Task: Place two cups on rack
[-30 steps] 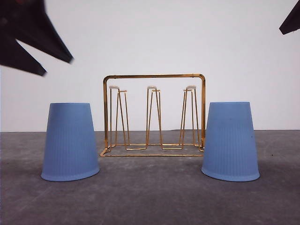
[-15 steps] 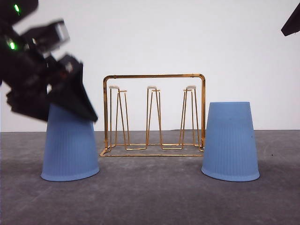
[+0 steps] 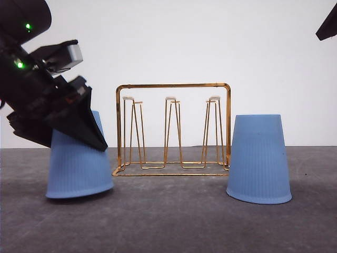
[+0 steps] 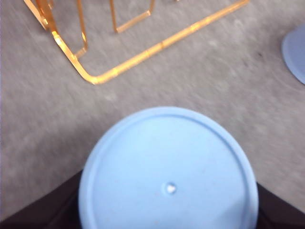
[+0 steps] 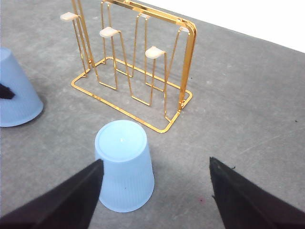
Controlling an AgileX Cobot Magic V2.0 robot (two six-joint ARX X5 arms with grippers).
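Note:
Two light blue ribbed cups stand upside down on the grey table, one on each side of the gold wire rack [image 3: 174,85]. My left gripper [image 3: 79,126] is down over the left cup [image 3: 79,171], its fingers on both sides of the upper part. That cup leans away from the rack, its rack-side rim lifted. In the left wrist view the cup's base [image 4: 167,181] sits between the fingers [image 4: 38,210]. The right cup [image 3: 259,161] stands flat. My right gripper [image 5: 156,162] hangs open high above the right cup [image 5: 125,167].
The rack [image 5: 188,57] has white-tipped upright prongs with nothing on them. Grey table surface lies in front of the cups and rack. A white wall closes the back.
My left gripper came down from the upper left onto the left cup. The cup, flat before, now tilts away from the rack. The right arm and right cup have not moved.

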